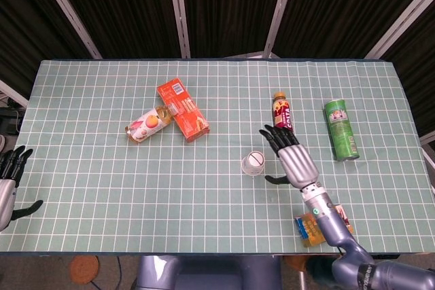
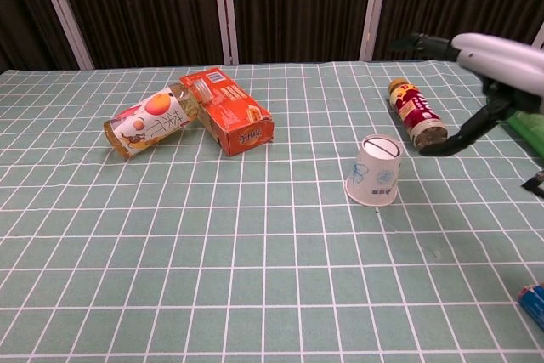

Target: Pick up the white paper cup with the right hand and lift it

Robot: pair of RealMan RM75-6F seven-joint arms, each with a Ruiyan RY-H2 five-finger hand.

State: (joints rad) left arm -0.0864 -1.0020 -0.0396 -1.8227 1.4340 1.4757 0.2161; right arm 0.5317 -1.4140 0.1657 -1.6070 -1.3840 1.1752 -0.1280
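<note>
The white paper cup [image 1: 253, 163] [image 2: 374, 172] stands mouth-down on the green checked table, left of centre-right. My right hand [image 1: 291, 157] [image 2: 497, 55] hovers just right of the cup, clear of it, fingers spread and nothing in it. In the chest view it sits high at the right edge, well above the cup. At the table's far left edge my left hand [image 1: 8, 181] stays still with its fingers apart, holding nothing.
A brown drink bottle [image 1: 283, 116] [image 2: 416, 113] lies just behind the right hand, a green can [image 1: 340, 129] further right. An orange box [image 1: 182, 109] [image 2: 228, 112] and a juice bottle [image 1: 147, 124] [image 2: 149, 122] lie at back left. A small orange pack [image 1: 309, 230] lies under the right forearm.
</note>
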